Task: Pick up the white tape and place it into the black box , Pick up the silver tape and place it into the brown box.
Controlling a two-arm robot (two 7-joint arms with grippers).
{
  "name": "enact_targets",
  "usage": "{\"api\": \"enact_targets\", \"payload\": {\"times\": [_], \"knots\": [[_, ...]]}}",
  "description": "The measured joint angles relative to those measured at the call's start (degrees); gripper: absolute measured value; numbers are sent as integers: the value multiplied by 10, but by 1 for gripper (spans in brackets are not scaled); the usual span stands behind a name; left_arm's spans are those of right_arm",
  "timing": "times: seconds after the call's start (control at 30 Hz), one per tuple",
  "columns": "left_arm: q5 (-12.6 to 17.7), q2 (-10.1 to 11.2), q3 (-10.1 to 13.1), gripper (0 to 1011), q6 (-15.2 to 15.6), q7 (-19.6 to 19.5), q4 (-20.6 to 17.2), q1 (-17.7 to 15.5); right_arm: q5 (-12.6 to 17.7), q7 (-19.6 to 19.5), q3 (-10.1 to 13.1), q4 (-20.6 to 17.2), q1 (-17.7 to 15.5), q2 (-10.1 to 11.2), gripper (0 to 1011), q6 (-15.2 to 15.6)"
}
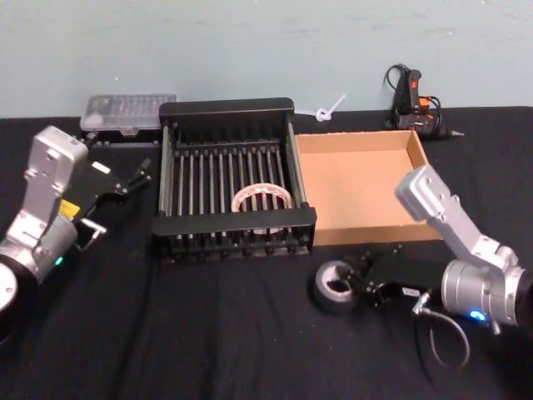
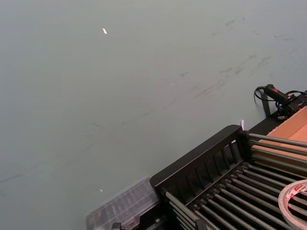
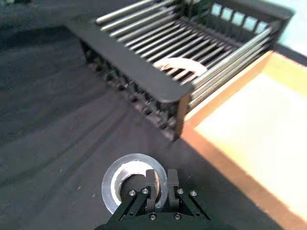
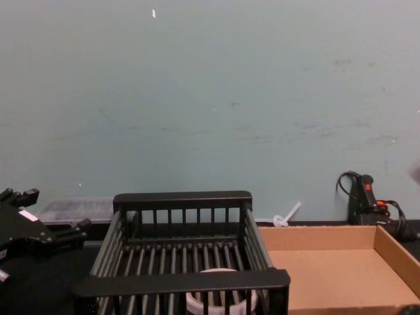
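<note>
Right gripper: we see its fingers pinched narrow on the silver tape's wall, in front of the brown box.
White tape: inside the black box.
Left gripper: we see it spread wide, beside the black box.

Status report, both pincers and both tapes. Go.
Right pincer shut on silver tape, roll held before the brown box. Left pincer open, idle beside black box. White tape inside it. Nothing blocking.
</note>
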Motion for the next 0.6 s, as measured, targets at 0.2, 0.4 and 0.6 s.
{"api": "enact_targets", "payload": {"times": [0.2,0.4,0.6], "knots": [[0,0,0,1001,0,0,0,0,8,-26,22,1,6,-12,158,-8],[0,0,0,1001,0,0,0,0,10,-54,44,11,19,-29,158,-15],[0,0,0,1002,0,0,0,0,0,-79,55,34,39,-49,158,-17]]}}
